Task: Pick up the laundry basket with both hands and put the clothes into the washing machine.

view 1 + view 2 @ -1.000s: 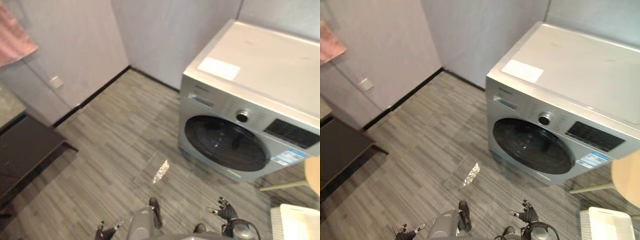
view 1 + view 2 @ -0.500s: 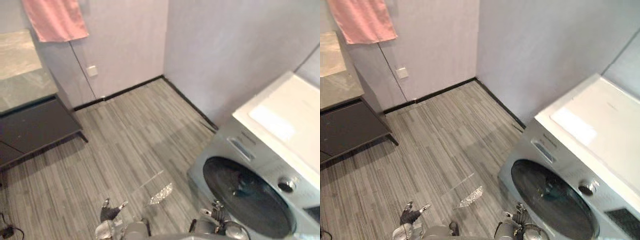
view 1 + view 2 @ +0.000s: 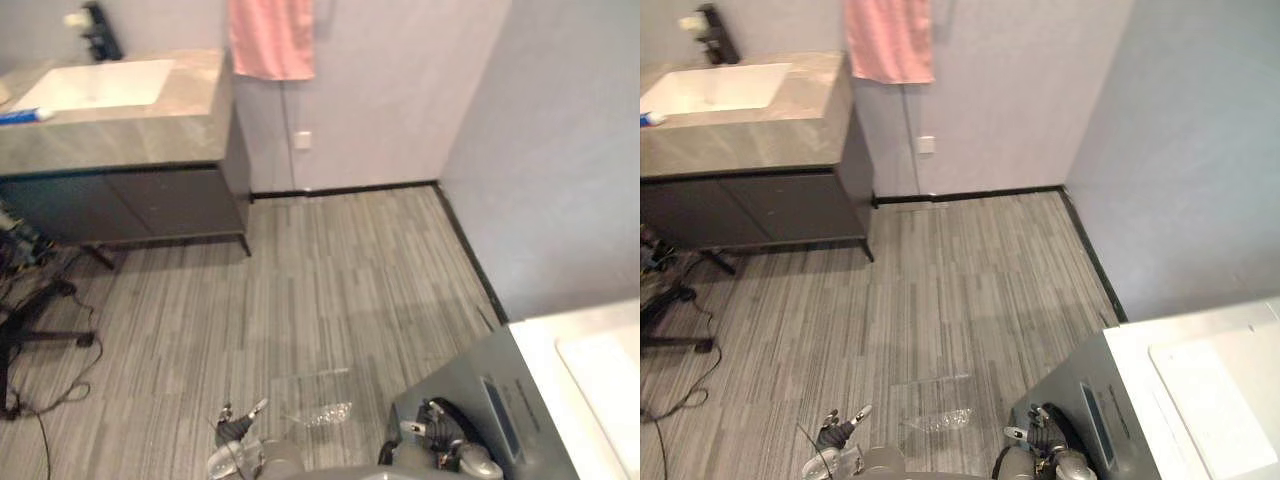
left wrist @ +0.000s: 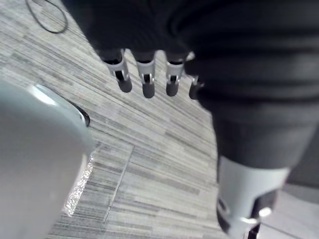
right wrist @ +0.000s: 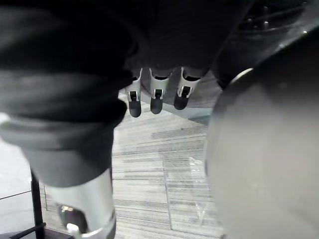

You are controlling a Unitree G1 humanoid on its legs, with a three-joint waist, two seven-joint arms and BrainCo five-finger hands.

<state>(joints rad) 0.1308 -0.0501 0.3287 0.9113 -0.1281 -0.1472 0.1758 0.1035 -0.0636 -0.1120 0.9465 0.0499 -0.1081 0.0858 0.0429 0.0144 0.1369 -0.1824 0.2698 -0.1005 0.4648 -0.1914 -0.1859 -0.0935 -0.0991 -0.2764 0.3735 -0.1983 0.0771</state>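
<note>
The washing machine (image 3: 560, 390), silver with a white top, fills the lower right corner of the eye views; I see its top and the upper edge of its front. My left hand (image 3: 236, 432) hangs low at the bottom edge, over the grey plank floor. My right hand (image 3: 436, 428) hangs just beside the machine's front corner. In the left wrist view the fingers (image 4: 144, 82) point straight down at the floor and hold nothing. The right wrist view shows the fingers (image 5: 155, 97) just as straight, with nothing in them.
A dark vanity (image 3: 130, 190) with a stone top and a white sink (image 3: 95, 82) stands at the far left, and a pink towel (image 3: 270, 35) hangs on the wall beside it. A black chair base (image 3: 35, 325) lies at the left. A clear plastic scrap (image 3: 320, 412) lies on the floor between my hands.
The camera has swung left: the washing machine slid to the lower right corner and the vanity with the sink came into view. Both hands stay low and open.
</note>
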